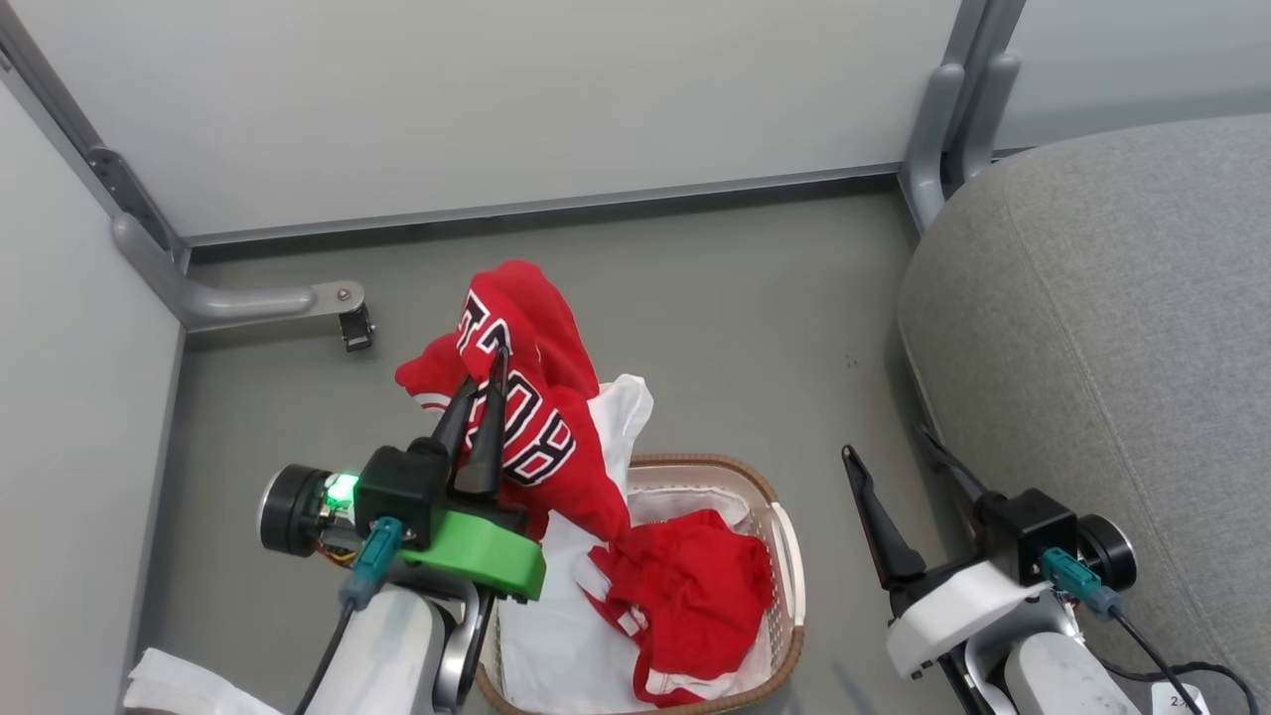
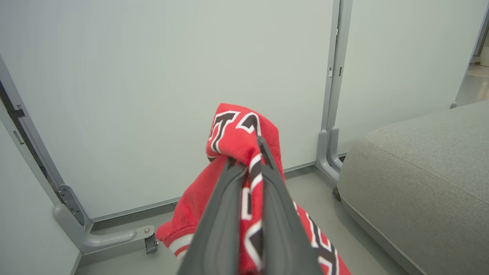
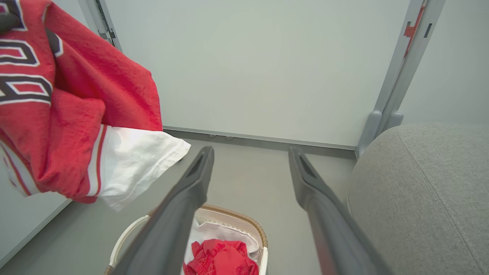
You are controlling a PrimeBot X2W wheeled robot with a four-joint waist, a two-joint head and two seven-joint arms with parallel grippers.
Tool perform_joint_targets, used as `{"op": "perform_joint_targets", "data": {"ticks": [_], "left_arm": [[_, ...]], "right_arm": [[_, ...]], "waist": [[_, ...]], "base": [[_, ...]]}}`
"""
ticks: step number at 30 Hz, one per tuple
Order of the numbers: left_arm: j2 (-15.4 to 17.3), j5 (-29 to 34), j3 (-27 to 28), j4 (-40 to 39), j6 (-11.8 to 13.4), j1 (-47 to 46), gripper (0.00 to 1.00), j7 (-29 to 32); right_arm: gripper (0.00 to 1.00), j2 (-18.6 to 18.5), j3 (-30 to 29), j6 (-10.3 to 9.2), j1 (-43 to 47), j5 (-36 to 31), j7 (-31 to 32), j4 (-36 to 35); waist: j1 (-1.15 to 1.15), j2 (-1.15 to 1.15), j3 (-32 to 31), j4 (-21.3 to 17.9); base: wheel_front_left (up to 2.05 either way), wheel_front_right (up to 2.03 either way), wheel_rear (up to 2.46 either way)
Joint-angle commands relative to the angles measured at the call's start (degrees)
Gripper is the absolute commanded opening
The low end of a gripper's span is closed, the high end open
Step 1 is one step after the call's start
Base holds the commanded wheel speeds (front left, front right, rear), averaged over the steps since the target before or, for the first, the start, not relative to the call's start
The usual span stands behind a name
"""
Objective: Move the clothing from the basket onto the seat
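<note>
Head view: left jaws clamp the jersey (image 1: 541, 338) above the basket (image 1: 789, 566).

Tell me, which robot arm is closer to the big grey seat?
Right. The right fingers, open, sit just beside the seat. The left fingers, shut on the red jersey, are farther off, on the basket's other side.

- I see a plain grey floor (image 1: 735, 318) carrying everything.
- The basket (image 1: 695, 463) stands on it, close in front of me.
- The seat (image 1: 1112, 328) sits on the floor to my right, near the basket but apart from it.
- A grey partition foot (image 1: 248, 300) with a small caster (image 1: 355, 328) rests far left.
- Another post (image 1: 933, 169) meets the floor just beside the seat.
</note>
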Motion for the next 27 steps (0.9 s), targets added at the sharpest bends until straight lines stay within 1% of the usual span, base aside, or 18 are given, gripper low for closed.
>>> {"op": "perform_joint_targets", "data": {"ticks": [1, 4, 8, 14, 17, 21, 23, 27], "left_arm": [[0.09, -0.55, -0.3, -0.56, 0.3, 1.1, 0.0, -0.22], [0.1, -0.84, -0.8, -1.12, 0.39, 1.15, 0.0, -0.21], [0.09, -1.11, -1.96, -1.85, 0.67, 0.69, 0.0, -0.21], [0.1, -2.39, -4.1, -2.6, 1.09, -0.72, 0.0, -0.21], [0.12, -2.69, -5.25, -2.45, 1.39, -1.21, 0.0, -0.22], [0.1, -3.34, -6.54, -2.51, 1.88, -1.91, 0.0, -0.22], [0.11, -3.68, -7.06, -2.48, 2.27, -2.24, 0.0, -0.22], [0.1, -4.49, -8.15, -2.61, 2.74, -2.66, 0.0, -0.21]], "right_arm": [[1.0, -0.04, -0.24, -0.03, 1.06, -0.02, -0.28, -0.05], [1.0, -0.36, 0.42, -0.04, 1.23, -0.17, -0.28, -0.28], [1.0, -1.0, 3.93, -0.04, 0.15, 0.42, -0.28, -0.88], [1.0, -1.87, 13.67, -0.04, -4.17, 2.9, -0.28, -0.77], [1.0, -2.33, 20.52, -0.04, -7.49, 5.37, -0.28, 0.72], [1.0, -3.18, 27.18, -0.04, -12.16, 8.14, -0.28, 2.97], [1.0, -3.26, 29.34, -0.04, -14.01, 9.06, -0.28, 4.23], [1.0, -2.25, 31.05, -0.04, -17.26, 10.01, -0.28, 7.14]], "waist": [[0.0, 0.0, -0.4, 0.05], [0.0, 0.0, -0.49, 0.37], [0.0, 0.0, -0.3, 1.2], [0.0, 0.0, 0.5, 3.19], [0.0, 0.0, 0.96, 4.58], [0.0, 0.0, 1.7, 6.41], [0.0, 0.0, 2.09, 7.27], [0.0, 0.0, 2.79, 8.88]], "base": [[0.0, 0.0, 0.0], [0.0, 0.0, 0.0], [0.0, 0.0, 0.0], [0.0, 0.0, 0.0], [0.0, 0.0, 0.0], [0.0, 0.0, 0.0], [0.0, 0.0, 0.0], [0.0, 0.0, 0.0]]}}
